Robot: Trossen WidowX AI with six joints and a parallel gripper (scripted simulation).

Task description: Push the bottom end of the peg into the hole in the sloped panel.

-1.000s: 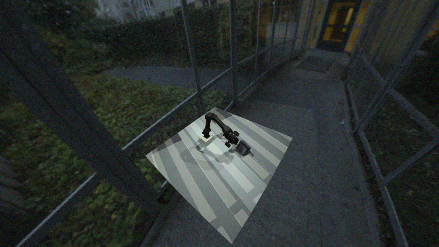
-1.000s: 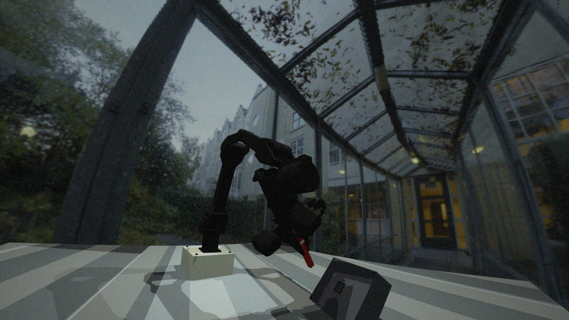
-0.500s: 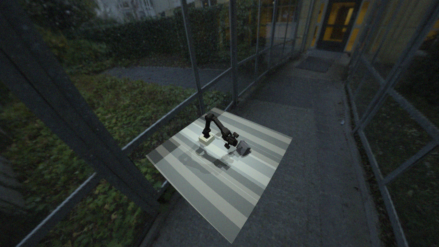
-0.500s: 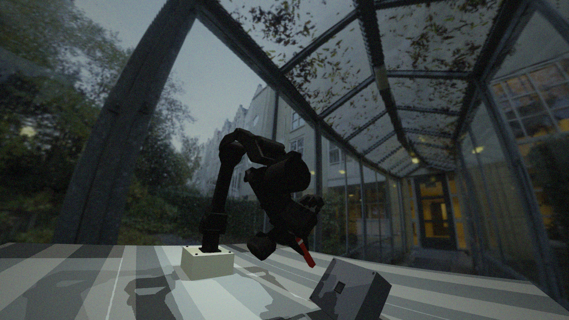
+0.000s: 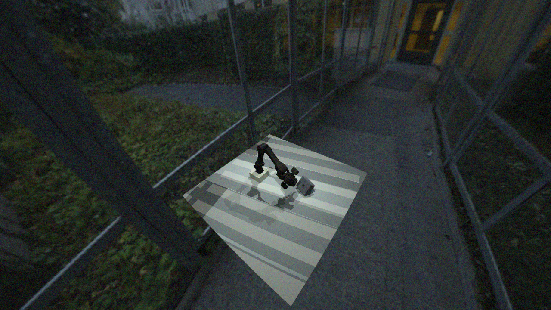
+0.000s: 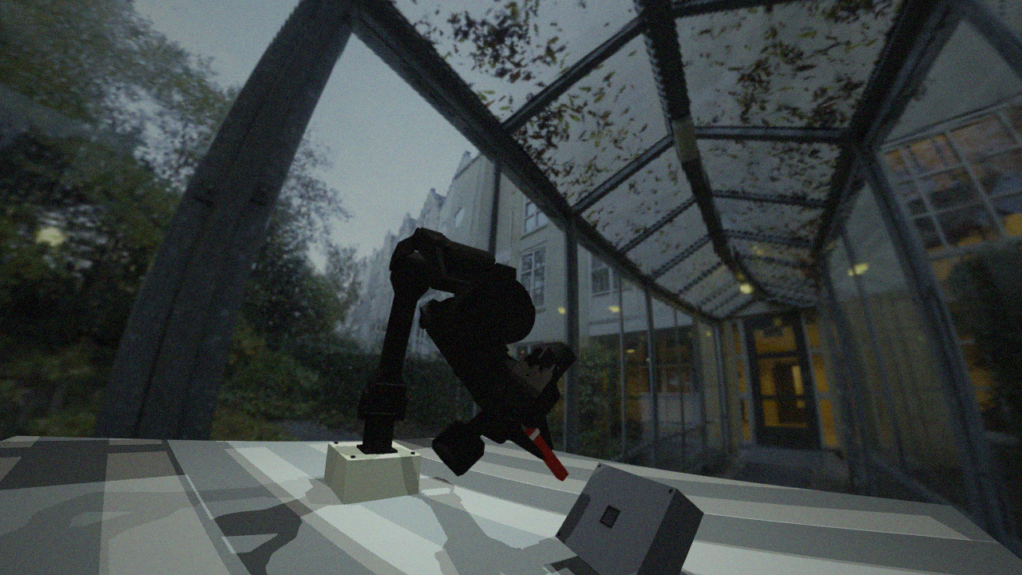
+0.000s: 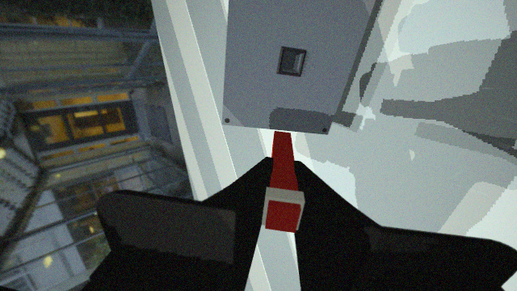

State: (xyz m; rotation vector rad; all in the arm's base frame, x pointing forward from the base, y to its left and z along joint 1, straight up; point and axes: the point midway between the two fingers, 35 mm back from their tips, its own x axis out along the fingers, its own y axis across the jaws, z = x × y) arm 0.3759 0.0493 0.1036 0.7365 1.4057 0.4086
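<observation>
The end effector (image 5: 295, 182) (image 6: 532, 438) (image 7: 282, 166) pinches a red peg (image 6: 549, 455) (image 7: 283, 170) near its pale-banded top, at lower center in the wrist view, with the peg's bottom end reaching out past the fingertips. In the exterior view the peg hangs tilted, right of center and low in the frame, above the surface (image 5: 269, 239) (image 6: 235, 500) and just up and to the left of a gray panel (image 5: 305, 186) (image 6: 628, 500) (image 7: 258, 81). The square hole (image 6: 609, 516) (image 7: 292, 61) shows at upper center in the wrist view, and the peg does not enter it. In the top view the peg cannot be made out beside the panel, right of center.

The peg looks light and stiff, likely solid plastic or painted wood, and unlikely to bend or break under a firm squeeze. Its flat sides give the fingers good faces to bear on, though smooth paint could let it slide or pivot if the tip strikes the panel off line. The hold near the banded end appears the right one: it leaves the long red shank free for the hole. The squared section probably needs its sides matched to the hole's edges before a straight push along the slope.
</observation>
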